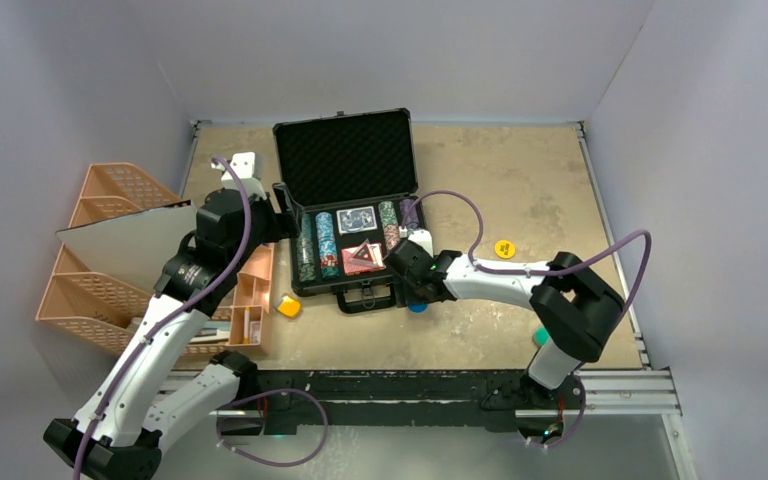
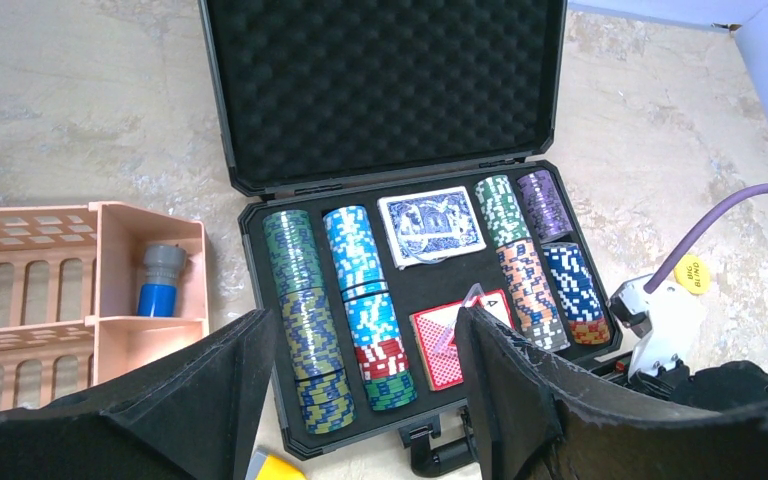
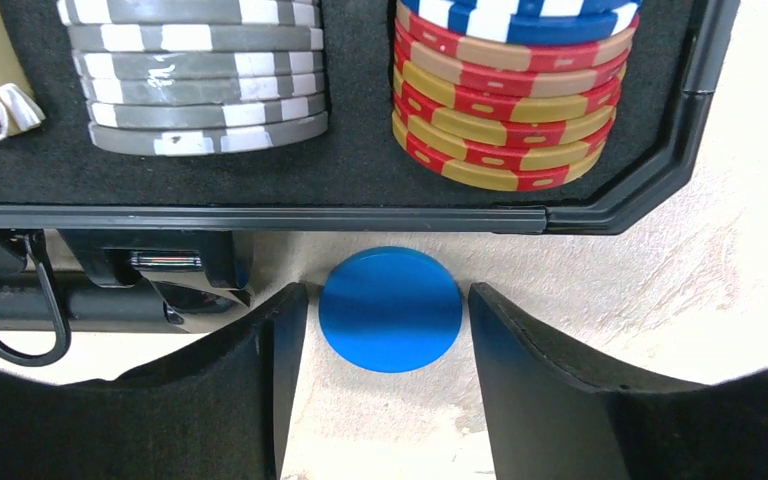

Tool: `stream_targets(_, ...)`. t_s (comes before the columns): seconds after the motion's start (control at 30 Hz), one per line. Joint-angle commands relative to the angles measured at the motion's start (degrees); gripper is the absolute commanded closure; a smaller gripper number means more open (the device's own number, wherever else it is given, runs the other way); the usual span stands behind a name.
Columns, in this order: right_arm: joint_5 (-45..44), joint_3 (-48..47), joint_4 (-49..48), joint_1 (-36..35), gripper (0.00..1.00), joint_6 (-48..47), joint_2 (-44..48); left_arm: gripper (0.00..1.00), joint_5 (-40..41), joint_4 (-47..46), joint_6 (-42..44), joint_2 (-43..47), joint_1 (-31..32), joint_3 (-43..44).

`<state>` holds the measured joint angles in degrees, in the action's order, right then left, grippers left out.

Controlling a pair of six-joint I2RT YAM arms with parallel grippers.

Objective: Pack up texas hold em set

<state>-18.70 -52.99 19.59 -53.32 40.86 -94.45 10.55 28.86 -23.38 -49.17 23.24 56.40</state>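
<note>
Button (image 2: 692, 272) reads "BIG BLIND"; left end effector (image 2: 362, 340) and right end effector (image 3: 388, 305) both gape.

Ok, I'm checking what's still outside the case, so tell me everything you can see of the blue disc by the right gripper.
The blue disc is a small, round, flat piece, evenly bright blue and matte, plastic by its look, with no print showing on top. It lies flat on the table just outside the front wall of the black case. The open fingers of the right gripper flank it with a narrow gap on each side. Only the table seems to touch it.
</note>
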Motion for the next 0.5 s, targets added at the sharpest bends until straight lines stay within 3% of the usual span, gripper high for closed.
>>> stream_targets(0.0,1.44,-0.72,2.47,-0.33,0.39,-0.43,-1.26,0.31,0.45,-0.47,0.42,0.48,-0.48,0.02)
stream_targets(0.23,-0.79,-1.17,4.66,-0.38,0.47,0.74,0.43,0.31,0.35,-0.47,0.35,0.56,-0.48,0.02)
stream_targets(0.47,-2.44,-2.09,5.21,-0.45,0.48,1.73,8.13,0.31,0.44,-0.47,0.35,0.71,-0.48,0.02)
